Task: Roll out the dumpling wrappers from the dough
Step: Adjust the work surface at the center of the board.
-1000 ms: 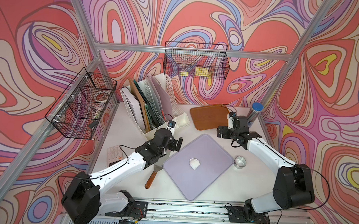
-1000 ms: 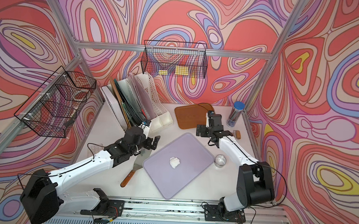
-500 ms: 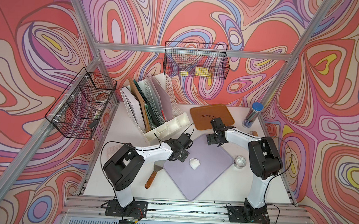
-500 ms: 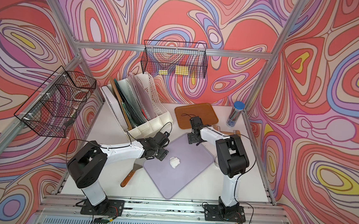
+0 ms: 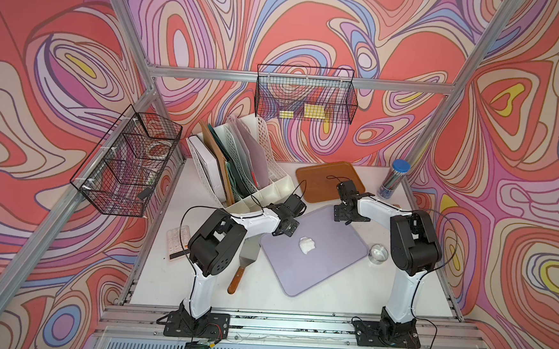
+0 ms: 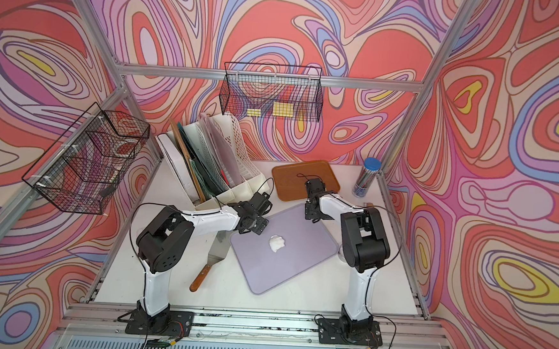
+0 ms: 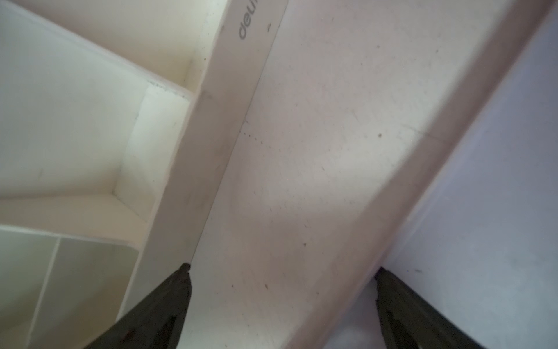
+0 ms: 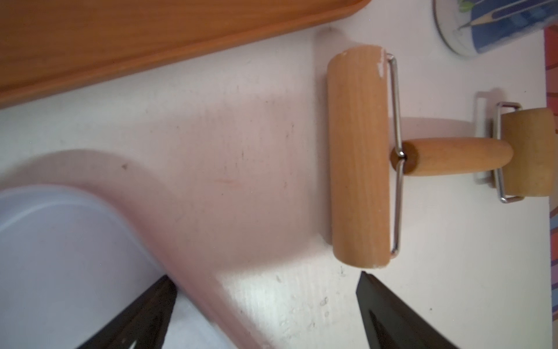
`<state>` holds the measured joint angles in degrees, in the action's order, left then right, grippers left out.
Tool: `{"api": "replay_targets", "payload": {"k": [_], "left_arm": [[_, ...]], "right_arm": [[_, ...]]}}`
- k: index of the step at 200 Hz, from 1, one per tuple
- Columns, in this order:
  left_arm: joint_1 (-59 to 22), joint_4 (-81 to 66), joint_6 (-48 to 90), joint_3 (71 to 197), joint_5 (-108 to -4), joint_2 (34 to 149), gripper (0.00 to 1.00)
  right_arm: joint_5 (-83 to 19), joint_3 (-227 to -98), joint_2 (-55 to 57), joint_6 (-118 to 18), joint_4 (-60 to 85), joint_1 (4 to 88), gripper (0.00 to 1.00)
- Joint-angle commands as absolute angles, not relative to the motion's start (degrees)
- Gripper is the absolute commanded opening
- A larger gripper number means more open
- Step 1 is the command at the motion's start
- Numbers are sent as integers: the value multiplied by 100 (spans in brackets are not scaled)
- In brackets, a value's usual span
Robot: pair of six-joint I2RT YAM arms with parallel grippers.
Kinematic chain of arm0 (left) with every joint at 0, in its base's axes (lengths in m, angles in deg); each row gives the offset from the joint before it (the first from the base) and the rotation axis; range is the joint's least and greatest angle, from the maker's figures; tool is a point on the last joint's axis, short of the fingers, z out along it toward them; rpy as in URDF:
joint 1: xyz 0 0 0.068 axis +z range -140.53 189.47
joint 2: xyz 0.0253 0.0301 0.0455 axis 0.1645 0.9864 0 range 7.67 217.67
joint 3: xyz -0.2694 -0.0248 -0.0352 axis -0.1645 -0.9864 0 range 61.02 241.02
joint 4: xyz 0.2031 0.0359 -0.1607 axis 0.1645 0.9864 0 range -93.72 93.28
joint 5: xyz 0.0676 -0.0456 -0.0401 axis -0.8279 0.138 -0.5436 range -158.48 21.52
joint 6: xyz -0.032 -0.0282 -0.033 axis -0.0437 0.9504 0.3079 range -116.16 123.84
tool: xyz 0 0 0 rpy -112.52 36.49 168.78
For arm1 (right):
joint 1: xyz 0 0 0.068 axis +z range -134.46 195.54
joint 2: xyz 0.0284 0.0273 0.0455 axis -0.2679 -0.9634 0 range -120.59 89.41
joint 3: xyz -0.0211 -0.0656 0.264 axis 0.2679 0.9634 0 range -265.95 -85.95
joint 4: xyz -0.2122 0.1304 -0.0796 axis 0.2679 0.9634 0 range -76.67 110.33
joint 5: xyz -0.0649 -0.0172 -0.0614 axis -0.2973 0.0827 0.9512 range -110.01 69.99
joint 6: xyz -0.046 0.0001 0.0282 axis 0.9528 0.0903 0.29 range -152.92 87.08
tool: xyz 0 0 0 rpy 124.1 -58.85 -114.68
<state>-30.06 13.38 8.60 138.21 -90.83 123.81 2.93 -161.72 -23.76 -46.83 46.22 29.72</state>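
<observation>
While the white dough lump (image 5: 307,245) sits near the middle of the lilac mat (image 5: 328,271), the left tool (image 7: 282,268) hangs with fingers apart over the mat's far-left edge. The right tool (image 8: 265,275), also spread and empty, hovers at the far corner near a wooden roller (image 8: 359,157).

The left arm (image 5: 255,222) and right arm (image 5: 376,207) are built alike, with smooth white link shells between bulky matte-black joint housings. The largest housing on the left arm is pierced by small round holes. A thin black cable (image 5: 186,213) loops free beside each arm. Each arm stands on a flat black base plate (image 5: 196,323) with screw heads showing. The left gripper (image 7: 282,269) and right gripper (image 8: 265,275) have dark fingers (image 7: 163,302) that taper to points.
</observation>
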Motion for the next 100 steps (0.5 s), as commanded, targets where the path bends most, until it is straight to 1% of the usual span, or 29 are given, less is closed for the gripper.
{"api": "replay_targets", "payload": {"k": [1,26,43,56,74,93,100], "left_arm": [[-2903,1548,754,14123,-9274,12756,100],[-2924,1309,876,14243,-9084,12616,99],[-3095,867,830,13915,-8786,12036,100],[-3214,592,868,13628,-8326,11532,100],[-3228,427,1209,13292,-7641,10912,100],[-3228,167,1491,12904,-7344,10379,100],[-3224,122,1575,12798,-7260,10233,100]], "right_arm": [[273,-15988,-2217,-4742,4639,2873,98],[-287,-15814,-1647,-4594,4418,2791,98],[-693,-15741,-1268,-4400,4431,2610,98],[-1078,-15729,-1089,-4273,4440,2352,98],[-1496,-15934,-1174,-4089,4539,1979,90],[-2031,-16368,-1707,-4005,4725,1636,72],[-2138,-16521,-1863,-3980,4778,1573,67]]}}
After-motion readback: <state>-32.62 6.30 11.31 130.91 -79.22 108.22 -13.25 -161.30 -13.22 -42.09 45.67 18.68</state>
